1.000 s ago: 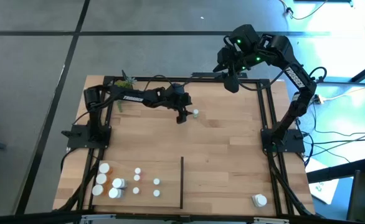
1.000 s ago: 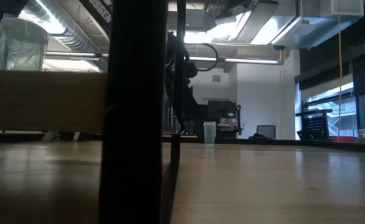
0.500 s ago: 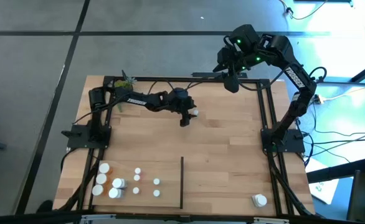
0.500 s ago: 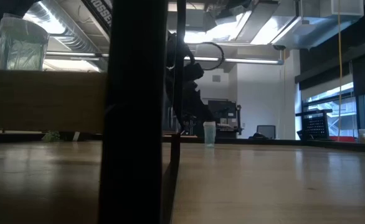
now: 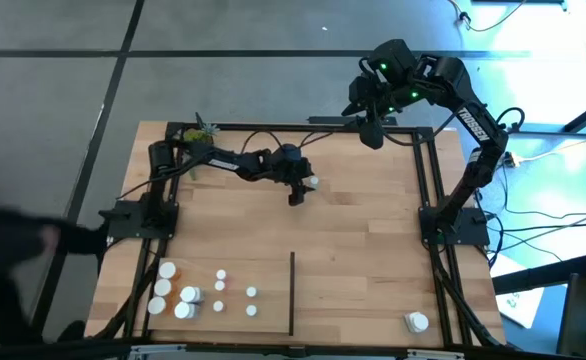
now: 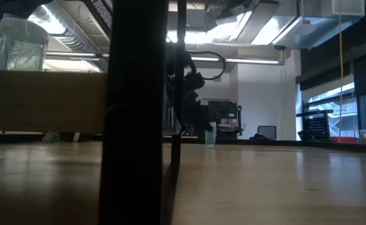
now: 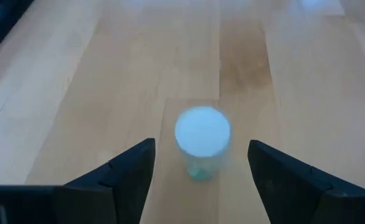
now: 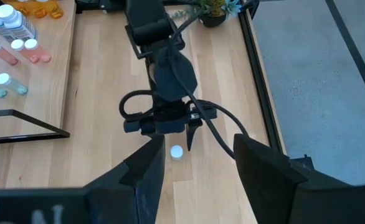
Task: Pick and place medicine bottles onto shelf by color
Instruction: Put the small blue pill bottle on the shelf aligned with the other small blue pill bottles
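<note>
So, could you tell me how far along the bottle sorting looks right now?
Done: a cluster of bottles stands left of the divider strip, one bottle right of it. In hand: the left gripper, fingers open, straddles a lone white-capped bottle, not yet gripped. The right gripper waits raised.

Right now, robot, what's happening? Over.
Left gripper open around small white-capped bottle, not touching. Right gripper open, waiting high at the back. Nothing blocking.

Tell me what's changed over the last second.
The left end effector lowered slightly and now straddles the small white-capped bottle, fingers open, nothing gripped. The right end effector, raised at the far edge, and the bottle group stayed put.
</note>
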{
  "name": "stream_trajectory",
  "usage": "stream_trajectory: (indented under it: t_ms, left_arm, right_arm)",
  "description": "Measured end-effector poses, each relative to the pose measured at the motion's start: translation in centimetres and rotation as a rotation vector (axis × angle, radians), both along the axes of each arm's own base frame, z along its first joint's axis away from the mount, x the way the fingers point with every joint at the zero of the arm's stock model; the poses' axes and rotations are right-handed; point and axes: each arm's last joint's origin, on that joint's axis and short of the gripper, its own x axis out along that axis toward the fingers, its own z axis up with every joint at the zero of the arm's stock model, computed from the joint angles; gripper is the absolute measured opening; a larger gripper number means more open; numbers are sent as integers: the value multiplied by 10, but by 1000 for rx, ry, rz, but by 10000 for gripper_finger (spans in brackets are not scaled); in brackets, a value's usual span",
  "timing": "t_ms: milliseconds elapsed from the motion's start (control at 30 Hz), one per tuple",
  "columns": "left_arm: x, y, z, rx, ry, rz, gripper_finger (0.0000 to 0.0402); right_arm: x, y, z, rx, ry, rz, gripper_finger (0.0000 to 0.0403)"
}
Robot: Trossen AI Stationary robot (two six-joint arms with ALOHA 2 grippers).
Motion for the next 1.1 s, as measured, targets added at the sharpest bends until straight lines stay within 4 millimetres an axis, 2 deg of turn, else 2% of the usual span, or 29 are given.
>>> stream_trajectory:
  t_ms: [733, 867, 1100]
  left_arm:
    - [6, -7, -2, 12, -27, 29, 248]
    - [6, -6, -2, 19, -25, 39, 227]
    - [6, -6, -2, 19, -25, 42, 156]
  right_arm:
    - [0, 0, 0, 0, 0, 0, 193]
    - [0, 0, 0, 0, 0, 0, 193]
    - [0, 0, 0, 0, 0, 0, 193]
